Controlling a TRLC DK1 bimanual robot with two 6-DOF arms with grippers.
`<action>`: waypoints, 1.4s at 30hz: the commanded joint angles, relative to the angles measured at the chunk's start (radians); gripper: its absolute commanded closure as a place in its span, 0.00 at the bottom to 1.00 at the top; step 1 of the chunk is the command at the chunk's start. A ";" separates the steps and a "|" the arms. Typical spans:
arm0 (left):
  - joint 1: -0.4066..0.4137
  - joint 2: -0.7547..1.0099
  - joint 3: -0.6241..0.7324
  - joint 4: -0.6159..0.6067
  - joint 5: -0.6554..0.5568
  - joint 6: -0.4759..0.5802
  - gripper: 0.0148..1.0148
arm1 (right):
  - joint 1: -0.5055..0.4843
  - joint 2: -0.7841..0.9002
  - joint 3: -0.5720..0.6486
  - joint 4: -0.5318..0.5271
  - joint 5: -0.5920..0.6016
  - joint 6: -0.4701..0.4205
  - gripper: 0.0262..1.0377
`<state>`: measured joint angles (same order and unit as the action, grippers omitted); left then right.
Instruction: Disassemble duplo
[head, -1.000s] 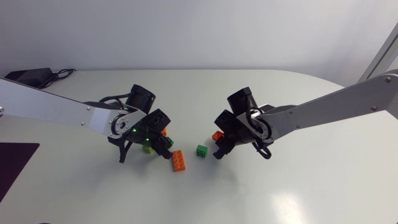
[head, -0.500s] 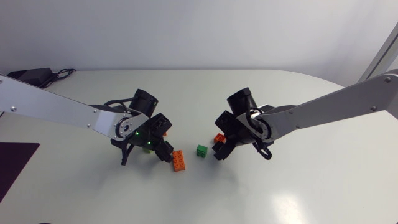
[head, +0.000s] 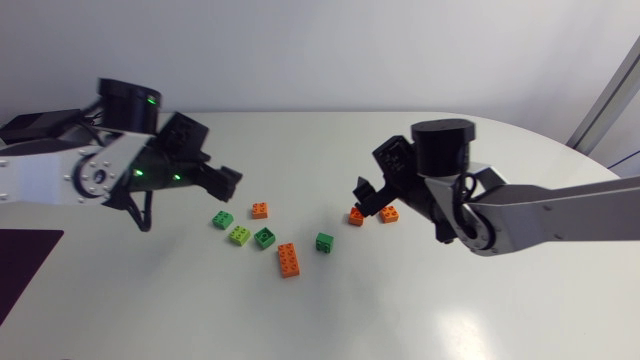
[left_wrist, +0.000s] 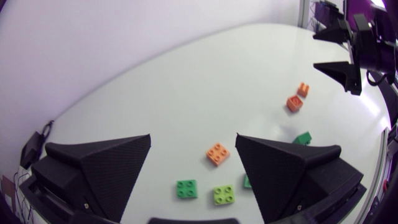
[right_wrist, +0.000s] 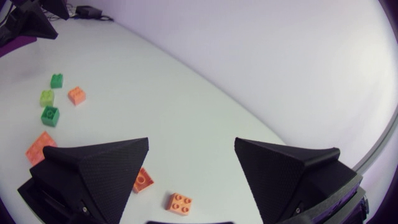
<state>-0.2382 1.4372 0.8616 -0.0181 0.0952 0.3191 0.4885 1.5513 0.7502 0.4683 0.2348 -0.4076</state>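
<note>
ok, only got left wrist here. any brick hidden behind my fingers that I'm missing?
Observer: Yes. The head view shows a long orange brick lying on the table. One finger of the left gripper blocks it from your view. I can't tell whether it is one brick or two joined.
Operator: and the right arm, is it holding anything?
Observer: No. In the right wrist view the right gripper is open with nothing between its fingers. Two small orange bricks lie loose on the table under it.
</note>
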 joint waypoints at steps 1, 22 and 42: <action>0.048 -0.113 -0.047 0.023 -0.011 -0.026 0.03 | -0.025 -0.082 -0.064 0.033 -0.011 0.024 0.04; 0.109 -0.432 -0.389 0.158 0.061 0.011 0.03 | -0.148 -0.566 -0.327 0.070 -0.146 0.202 0.04; 0.094 -0.885 -0.694 0.277 0.060 -0.095 0.03 | -0.238 -1.330 -0.664 -0.344 -0.308 0.167 0.04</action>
<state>-0.1505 0.5835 0.2081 0.2592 0.1535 0.2417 0.2409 0.2832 0.1200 0.1516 -0.0666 -0.2283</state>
